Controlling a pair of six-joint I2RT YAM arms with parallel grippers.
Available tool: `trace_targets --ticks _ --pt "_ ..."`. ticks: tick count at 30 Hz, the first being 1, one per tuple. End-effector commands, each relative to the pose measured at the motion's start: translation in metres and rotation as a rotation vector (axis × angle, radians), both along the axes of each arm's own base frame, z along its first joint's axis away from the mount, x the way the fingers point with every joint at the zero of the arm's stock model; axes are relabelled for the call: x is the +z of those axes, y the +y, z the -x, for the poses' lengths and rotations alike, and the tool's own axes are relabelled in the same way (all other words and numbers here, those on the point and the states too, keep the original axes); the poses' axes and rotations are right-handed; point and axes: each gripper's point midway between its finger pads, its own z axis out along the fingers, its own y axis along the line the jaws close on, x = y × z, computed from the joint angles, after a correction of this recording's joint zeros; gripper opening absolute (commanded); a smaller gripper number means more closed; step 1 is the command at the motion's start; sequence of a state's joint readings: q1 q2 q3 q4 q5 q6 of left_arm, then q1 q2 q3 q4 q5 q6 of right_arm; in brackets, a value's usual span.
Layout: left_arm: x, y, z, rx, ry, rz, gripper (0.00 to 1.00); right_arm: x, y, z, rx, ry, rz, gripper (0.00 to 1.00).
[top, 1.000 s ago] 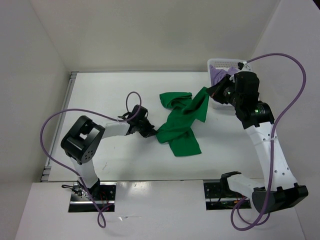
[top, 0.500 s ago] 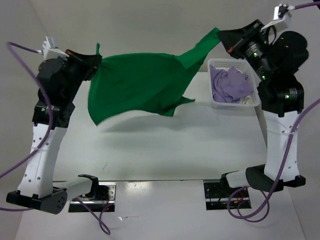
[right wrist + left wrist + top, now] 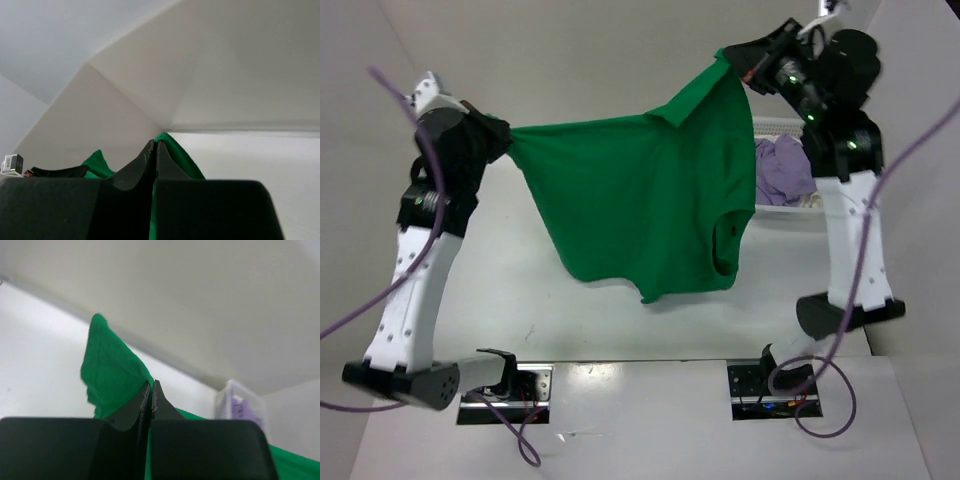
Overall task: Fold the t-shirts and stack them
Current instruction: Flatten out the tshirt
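Note:
The bright green t-shirt (image 3: 640, 210) hangs spread in the air between both raised arms, its lower edge above the table. My left gripper (image 3: 503, 140) is shut on its left corner; the cloth shows beside the closed jaws in the left wrist view (image 3: 112, 372). My right gripper (image 3: 738, 58) is shut on its upper right corner, with green cloth at the fingertips in the right wrist view (image 3: 177, 152). The lavender-purple t-shirt (image 3: 782, 170) lies crumpled in the white basket (image 3: 798, 210) at the back right. A bit of the cream-white t-shirt shows in the basket beside it.
The white table (image 3: 520, 290) lies under the hanging shirt, walled at the back and both sides. The basket shows in the left wrist view (image 3: 240, 402). Purple cables loop from both arms.
The left arm lifted from the table to high up and the right, already raised, went higher, pulling the green shirt off the surface and spreading it. Since half a second ago the shirt has swung and hangs lower and more to the right.

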State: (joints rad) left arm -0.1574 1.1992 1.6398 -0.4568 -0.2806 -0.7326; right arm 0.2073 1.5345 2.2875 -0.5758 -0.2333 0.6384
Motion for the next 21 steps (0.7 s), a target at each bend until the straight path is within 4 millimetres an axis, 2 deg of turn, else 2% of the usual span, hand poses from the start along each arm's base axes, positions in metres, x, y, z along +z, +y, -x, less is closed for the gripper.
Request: trace_targets --ticks 1,3,4,5,6,8,9,11,12,13,15,16,17,18,19,20,21 --pt "-0.064 0.015 -0.053 0.018 0.149 -0.054 0.01 -0.058 0.02 -0.085 0.0 0.124 0.024 0.0" --pt "-0.063 0.015 -0.073 0.014 0.149 -0.051 0.01 -0.064 0.022 -0.103 -0.009 0.135 0.026 0.0" --pt "-0.06 0.021 -0.079 0.029 0.145 -0.049 0.01 -0.049 0.022 -0.101 -0.009 0.104 0.019 0.0" --pt "-0.055 0.022 -0.084 0.028 0.136 -0.057 0.01 -0.047 0.023 -0.105 -0.009 0.098 0.018 0.0" --pt "-0.036 0.021 -0.091 0.029 0.098 -0.054 0.01 -0.04 0.023 -0.112 -0.018 0.078 -0.002 0.0" --pt "-0.02 0.023 -0.098 0.028 0.068 -0.051 0.01 -0.011 0.022 -0.101 -0.005 -0.004 -0.037 0.0" --pt "-0.008 0.023 -0.098 0.029 0.041 -0.049 0.01 -0.009 0.022 -0.101 -0.005 -0.014 -0.039 0.0" --pt "0.042 0.028 -0.09 0.04 -0.063 -0.051 0.01 0.029 0.017 -0.078 -0.006 -0.109 -0.086 0.0" --pt "0.048 0.033 -0.091 0.049 -0.076 -0.062 0.01 0.036 0.016 -0.072 -0.002 -0.125 -0.1 0.0" --pt "0.057 0.035 -0.088 0.06 -0.097 -0.071 0.01 0.05 0.014 -0.057 0.009 -0.16 -0.105 0.0" --pt "0.072 0.038 -0.082 0.072 -0.13 -0.083 0.01 0.061 0.011 -0.044 0.01 -0.189 -0.111 0.0" --pt "0.076 0.04 -0.078 0.083 -0.139 -0.082 0.01 0.059 0.01 -0.039 0.01 -0.171 -0.107 0.0" --pt "0.071 0.04 -0.08 0.083 -0.126 -0.097 0.01 0.057 0.011 -0.037 0.018 -0.164 -0.103 0.0" --pt "0.07 0.043 -0.068 0.095 -0.13 -0.096 0.01 0.046 0.012 -0.034 0.026 -0.122 -0.092 0.0" --pt "0.06 0.043 -0.066 0.094 -0.112 -0.108 0.01 0.038 0.012 -0.034 0.023 -0.097 -0.078 0.0" --pt "0.048 0.046 -0.064 0.111 -0.09 -0.11 0.03 0.005 0.015 -0.048 0.02 -0.005 -0.059 0.0" --pt "0.034 0.049 -0.061 0.123 -0.064 -0.122 0.08 0.005 0.009 -0.03 0.009 -0.003 -0.051 0.0"
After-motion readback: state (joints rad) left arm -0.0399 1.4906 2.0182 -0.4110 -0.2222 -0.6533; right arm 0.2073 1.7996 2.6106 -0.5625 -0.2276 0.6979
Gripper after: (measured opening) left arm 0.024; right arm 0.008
